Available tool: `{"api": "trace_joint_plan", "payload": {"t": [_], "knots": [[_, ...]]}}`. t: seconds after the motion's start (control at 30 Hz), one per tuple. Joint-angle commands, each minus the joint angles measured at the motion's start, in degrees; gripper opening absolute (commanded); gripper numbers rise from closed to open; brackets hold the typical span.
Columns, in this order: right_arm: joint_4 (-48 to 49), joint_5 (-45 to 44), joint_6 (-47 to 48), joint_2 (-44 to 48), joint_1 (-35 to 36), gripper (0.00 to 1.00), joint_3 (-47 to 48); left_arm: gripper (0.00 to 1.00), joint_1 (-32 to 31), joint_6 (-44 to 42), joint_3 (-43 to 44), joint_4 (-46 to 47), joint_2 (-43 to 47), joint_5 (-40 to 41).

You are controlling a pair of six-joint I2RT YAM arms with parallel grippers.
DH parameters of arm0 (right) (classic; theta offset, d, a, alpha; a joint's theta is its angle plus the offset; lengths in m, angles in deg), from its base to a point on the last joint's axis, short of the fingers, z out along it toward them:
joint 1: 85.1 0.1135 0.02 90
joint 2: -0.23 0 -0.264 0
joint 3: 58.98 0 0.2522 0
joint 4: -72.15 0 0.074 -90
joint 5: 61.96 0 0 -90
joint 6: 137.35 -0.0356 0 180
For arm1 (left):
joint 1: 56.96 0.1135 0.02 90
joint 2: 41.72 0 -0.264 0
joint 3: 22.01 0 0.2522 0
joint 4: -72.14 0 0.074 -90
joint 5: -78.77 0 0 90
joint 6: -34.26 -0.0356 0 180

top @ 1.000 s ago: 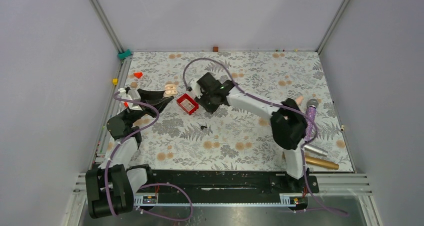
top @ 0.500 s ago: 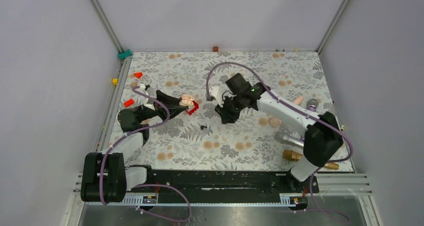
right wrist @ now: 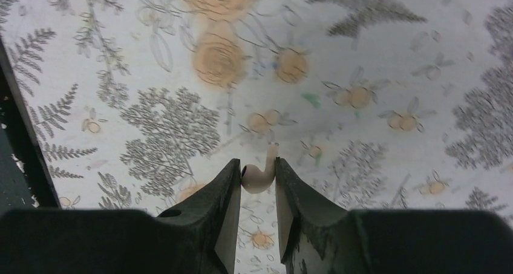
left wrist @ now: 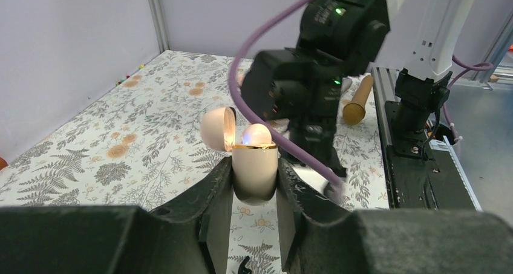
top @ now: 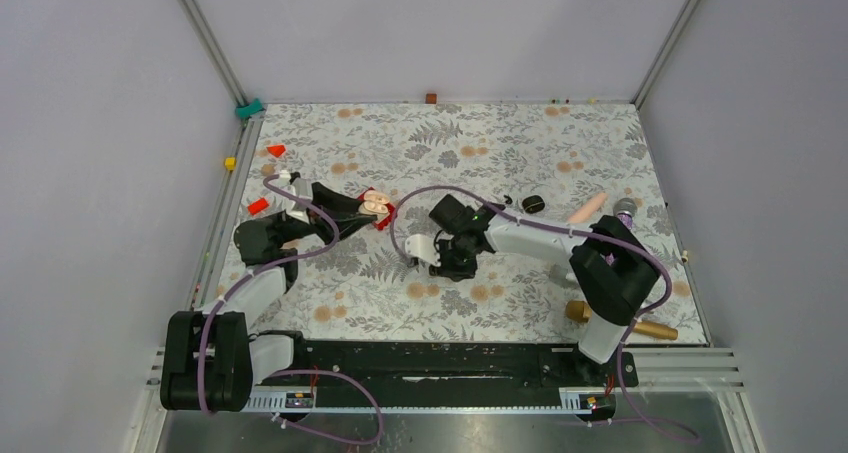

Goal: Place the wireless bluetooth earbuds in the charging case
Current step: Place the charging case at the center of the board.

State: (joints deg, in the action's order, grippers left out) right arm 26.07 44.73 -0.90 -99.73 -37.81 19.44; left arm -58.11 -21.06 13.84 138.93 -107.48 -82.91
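Closest to the arm bases, at the right of the table, a gold microphone handle point(top: 628, 324) lies on the floral cloth point(top: 500, 303). Farther in, near the middle of the table, the right gripper point(right wrist: 258, 163) points down at the cloth with its fingers point(right wrist: 225, 189) pinched on a cream earbud point(right wrist: 254, 178). The bud's rounded body is caught between the tips and its short stem sticks up past them; whether it touches the cloth cannot be told. Left of that and a little farther back, the left gripper point(left wrist: 254, 166) is clamped on the lower half of a cream charging case point(left wrist: 254, 176), held upright. Its lid point(left wrist: 213, 129) is swung open to the left, and the pale dome of a second earbud point(left wrist: 258, 133) sits in the gold-rimmed mouth. A small black earbud point(left wrist: 244, 265) lies on the cloth below those fingers, and a bit of red shows just beside them in the overhead view. Beyond the right arm, a black case point(top: 533, 203) rests on the cloth with another tiny black piece point(top: 507, 199) just beside it. A pink object point(top: 587, 207) lies to their right. Farther back on the left sits a red wedge point(top: 276, 150), and a brown block point(top: 431, 98) stands at the far edge.
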Motion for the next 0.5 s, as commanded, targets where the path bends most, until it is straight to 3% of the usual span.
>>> {"api": "trace_joint_plan", "payload": {"t": [0.0, 0.2, 0.47], "knots": [[2.88, -4.72, 2.60, -0.51, 5.74, 0.28, -2.21, 0.00, -0.01, 0.55, 1.82, 3.11, 1.96, -1.51], [8.00, -6.48, 0.35, -2.82, 8.09, 0.29, -1.09, 0.00, 1.07, 0.49, 1.65, 3.12, 4.03, -1.11], [8.83, -9.20, 7.16, -8.50, 9.45, 0.37, 4.91, 0.00, 2.87, 0.67, 1.47, 3.21, 4.79, -0.32]]}}
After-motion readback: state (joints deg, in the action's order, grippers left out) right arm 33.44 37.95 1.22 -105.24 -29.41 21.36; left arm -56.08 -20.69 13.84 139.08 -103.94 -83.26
